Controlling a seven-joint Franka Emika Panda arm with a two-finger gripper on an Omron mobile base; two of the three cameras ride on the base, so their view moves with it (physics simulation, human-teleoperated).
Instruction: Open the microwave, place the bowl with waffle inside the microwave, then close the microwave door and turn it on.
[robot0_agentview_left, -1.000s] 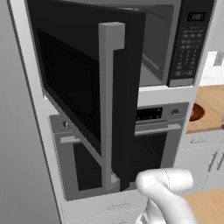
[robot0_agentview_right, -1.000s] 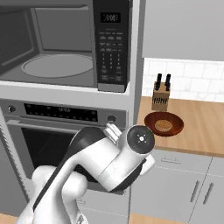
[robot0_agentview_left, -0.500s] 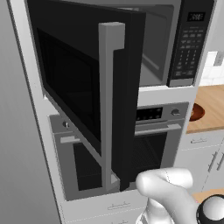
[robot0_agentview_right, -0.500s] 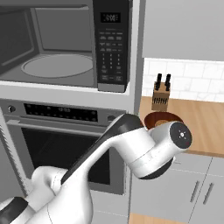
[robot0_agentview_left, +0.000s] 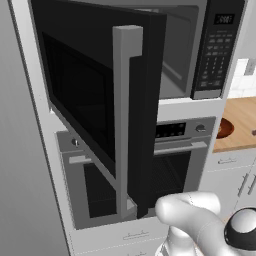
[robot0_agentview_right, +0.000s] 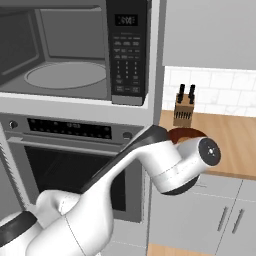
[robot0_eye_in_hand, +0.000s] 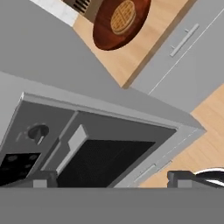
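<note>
Gripper (robot0_eye_in_hand: 113, 179) spread wide and empty, its two dark fingertips (robot0_eye_in_hand: 43, 179) touching nothing.

Microwave (robot0_agentview_right: 75, 50) stands open above the oven (robot0_agentview_right: 75, 160), its door (robot0_agentview_left: 100, 110) swung out on the left. Bowl (robot0_eye_in_hand: 120, 22) with a waffle (robot0_eye_in_hand: 122, 16) sits on the wooden counter (robot0_agentview_right: 225, 137) beside a knife block (robot0_agentview_right: 184, 110). Keypad lettering is too small to read.

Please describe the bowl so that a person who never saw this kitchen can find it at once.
Start at the black microwave, built in above the oven; its door stands open. To its right runs a wooden counter. The bowl sits there in front of a knife block: small, round, reddish-brown, and holding a waffle.
</note>
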